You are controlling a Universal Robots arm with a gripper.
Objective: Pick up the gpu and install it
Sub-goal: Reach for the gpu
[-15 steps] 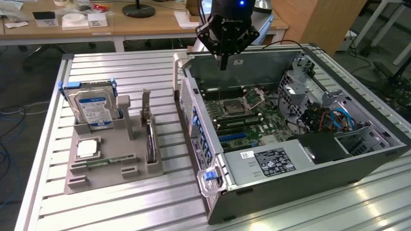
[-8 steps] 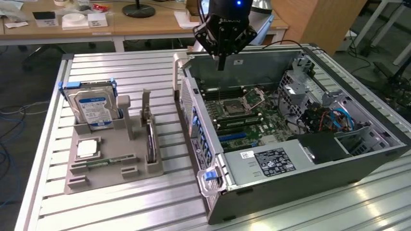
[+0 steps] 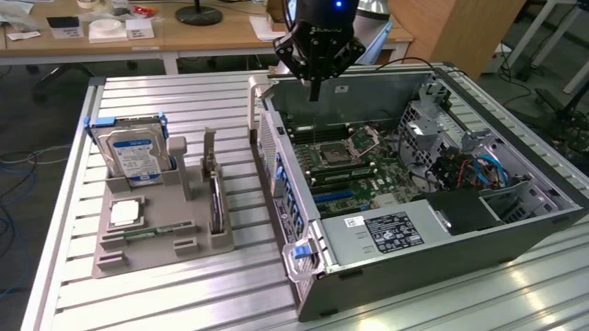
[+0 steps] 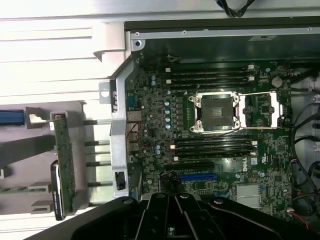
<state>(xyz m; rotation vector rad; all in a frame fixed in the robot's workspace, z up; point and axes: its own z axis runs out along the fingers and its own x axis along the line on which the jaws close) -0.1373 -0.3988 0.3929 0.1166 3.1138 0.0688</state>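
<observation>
The gpu (image 3: 216, 205) is a thin dark card standing on edge in a slot of the grey holder (image 3: 152, 252), to the exterior view's left of the open computer case (image 3: 442, 241). The wrist view catches the gpu (image 4: 64, 162) edge-on, with a greenish-brown board and a dark face. My gripper (image 3: 315, 91) hangs high over the inside of the case, above the motherboard (image 3: 345, 155), well apart from the gpu. Its fingers (image 4: 172, 225) are shut with nothing between them. A blue expansion slot (image 4: 197, 176) lies on the motherboard (image 4: 215, 125).
The holder also carries a silver blue-labelled hard drive (image 3: 134, 157), a slim green memory stick (image 3: 152, 231) and a square chip (image 3: 124, 212). Inside the case are a power supply (image 3: 391, 231), blue cables (image 3: 483, 169) and a drive cage. Desks stand behind the slatted table (image 3: 184, 96).
</observation>
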